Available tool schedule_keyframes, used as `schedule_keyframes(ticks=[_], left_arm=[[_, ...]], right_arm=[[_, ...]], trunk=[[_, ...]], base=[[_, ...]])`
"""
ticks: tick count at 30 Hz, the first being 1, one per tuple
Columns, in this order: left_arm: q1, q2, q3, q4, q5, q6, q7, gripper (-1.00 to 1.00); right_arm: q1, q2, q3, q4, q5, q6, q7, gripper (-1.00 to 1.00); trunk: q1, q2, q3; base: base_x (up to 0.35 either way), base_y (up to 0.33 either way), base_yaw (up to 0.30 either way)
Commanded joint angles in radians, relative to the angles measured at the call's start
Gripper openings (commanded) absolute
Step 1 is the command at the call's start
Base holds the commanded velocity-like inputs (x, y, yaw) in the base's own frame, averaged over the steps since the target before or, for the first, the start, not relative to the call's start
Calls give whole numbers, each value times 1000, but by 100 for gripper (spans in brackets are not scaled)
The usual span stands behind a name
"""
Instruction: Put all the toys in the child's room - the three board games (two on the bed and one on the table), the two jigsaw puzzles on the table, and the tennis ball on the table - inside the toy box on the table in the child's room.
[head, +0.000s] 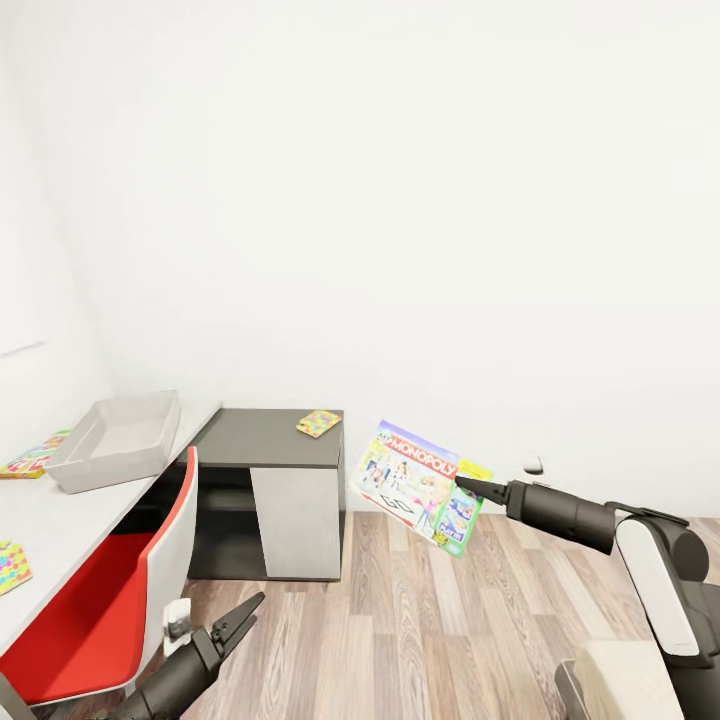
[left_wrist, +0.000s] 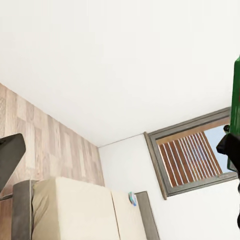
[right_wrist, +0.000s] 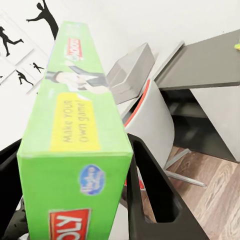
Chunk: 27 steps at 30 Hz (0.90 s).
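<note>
Right gripper (head: 470, 487) clamps the Monopoly board game (head: 420, 486) by one edge, held in the air above the floor, well short of the toy box (head: 115, 438) on the table (head: 60, 520). Risk: edge-only grip, so I may lose it swinging past the red chair (head: 95, 610). Box glossy, green-sided. Left gripper (head: 235, 618) open, empty.

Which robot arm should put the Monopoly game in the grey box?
The right. Its end effector already grips the Monopoly game, while the left end effector hangs open and empty, though nearer the toy box.
</note>
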Motion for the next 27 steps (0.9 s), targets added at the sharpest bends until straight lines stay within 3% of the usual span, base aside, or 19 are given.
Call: schedule_keyframes(ticks=[1, 14, 18, 23, 24, 27], left_arm=[[-3, 0, 1, 1, 9, 10, 1, 100], [-85, -3, 2, 20, 12, 90, 3, 100], [-130, -4, 0, 47, 12, 112, 2, 100], [-200, -10, -11, 97, 12, 145, -2, 100], [-200, -10, -11, 97, 12, 145, -2, 100], [-223, -17, -29, 113, 12, 183, -6, 100]], right_arm=[[-1, 0, -1, 0, 3, 4, 8, -100], [-9, -10, 6, 2, -1, 4, 15, -100], [-12, -34, 22, 4, -3, 4, 17, -100], [-16, -94, 77, 5, -18, 4, 58, -100], [-16, -94, 77, 5, -18, 4, 58, -100], [-20, -128, 113, 6, -28, 4, 90, -100]], trunk=[[0, -1, 0], [0, -1, 0], [0, -1, 0], [0, -1, 0], [0, -1, 0], [0, -1, 0]], base=[[0, 0, 0], [0, 0, 0], [0, 0, 0], [0, 0, 0], [0, 0, 0], [0, 0, 0]])
